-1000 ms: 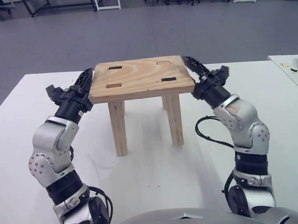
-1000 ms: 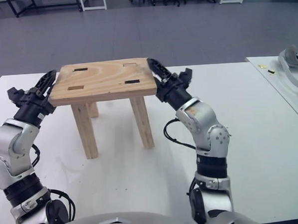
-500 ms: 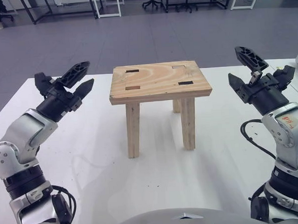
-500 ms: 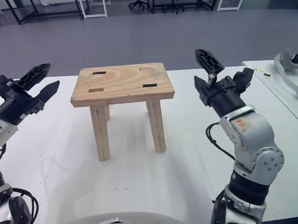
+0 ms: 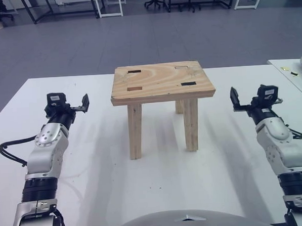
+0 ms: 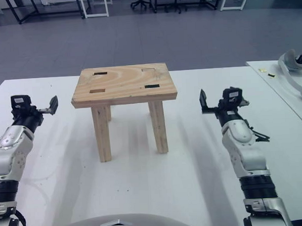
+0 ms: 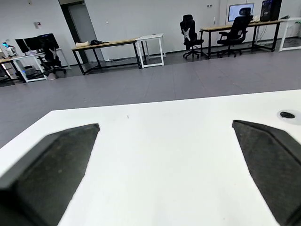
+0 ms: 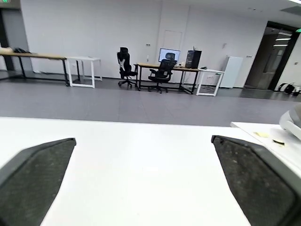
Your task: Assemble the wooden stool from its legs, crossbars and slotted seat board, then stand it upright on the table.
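Left eye view looks down on a white table [image 5: 160, 188] with the wooden stool [image 5: 162, 92] in the middle of it. The stool stands up on its legs. The seat board [image 5: 159, 81] is on top and faces up. It sits flat. Its long side runs from the robot's left to its right. Four small slots [image 5: 187, 83] show in the seat, one near each corner. The two front legs [image 5: 135, 131] point straight down and their feet touch the table. A back leg peeks out behind the front one on the right.

The left gripper [image 5: 69, 102] is out to the left of the stool, low over the table and well apart from the stool. Its two fingers [image 7: 51, 165] are spread wide with nothing between them, just bare table. The right gripper [image 5: 250, 96] is out to the right of the stool, about level with the other one and also well apart from the wood. Its fingers [image 8: 249, 179] are spread wide too and hold nothing.

Past the table there is a grey floor with desks and black chairs [image 8: 162, 70]. A second white table [image 6: 286, 80] sits off to the right.
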